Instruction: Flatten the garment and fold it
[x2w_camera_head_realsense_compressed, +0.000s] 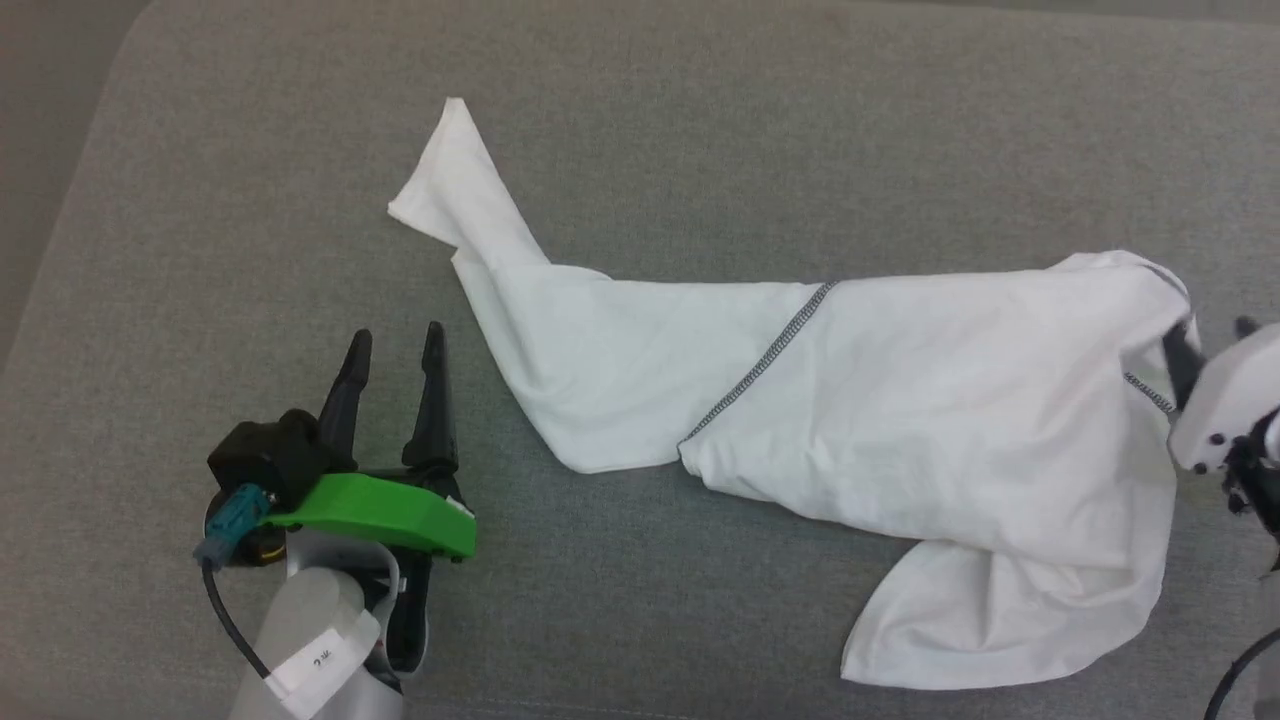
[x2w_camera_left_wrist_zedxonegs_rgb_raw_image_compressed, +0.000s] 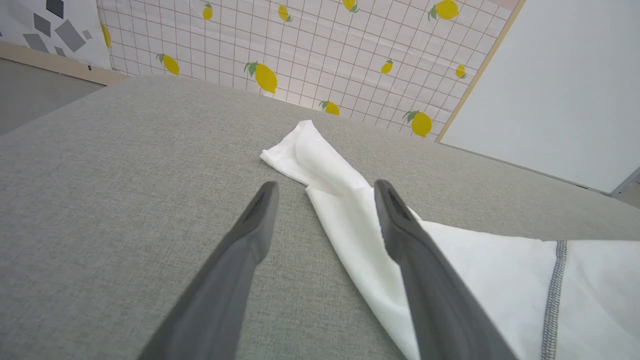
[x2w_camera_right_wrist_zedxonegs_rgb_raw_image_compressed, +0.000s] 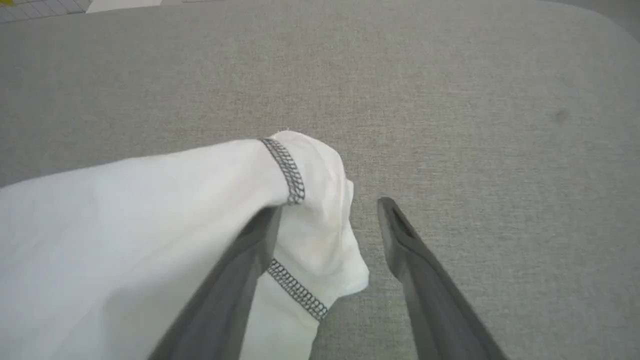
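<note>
Both hands released: left hand (x2w_camera_head_realsense_compressed: 397, 332) beside the garment (x2w_camera_head_realsense_compressed: 900, 400), right hand (x2w_camera_right_wrist_zedxonegs_rgb_raw_image_compressed: 330, 207) against its stitched edge.

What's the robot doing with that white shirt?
The robot is working on a white shirt that lies crumpled and stretched across a grey padded surface. Its right gripper is at the shirt's stitched edge with jaws open, so nothing is pinched. Its left gripper is open too, beside the shirt's narrow end. The shirt isn't flat or neatly folded yet.

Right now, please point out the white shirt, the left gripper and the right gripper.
white shirt (x2w_camera_head_realsense_compressed: 900, 420), head view, middle of its body.
left gripper (x2w_camera_head_realsense_compressed: 397, 332), head view, between its fingertips.
right gripper (x2w_camera_right_wrist_zedxonegs_rgb_raw_image_compressed: 329, 206), right wrist view, between its fingertips.
</note>
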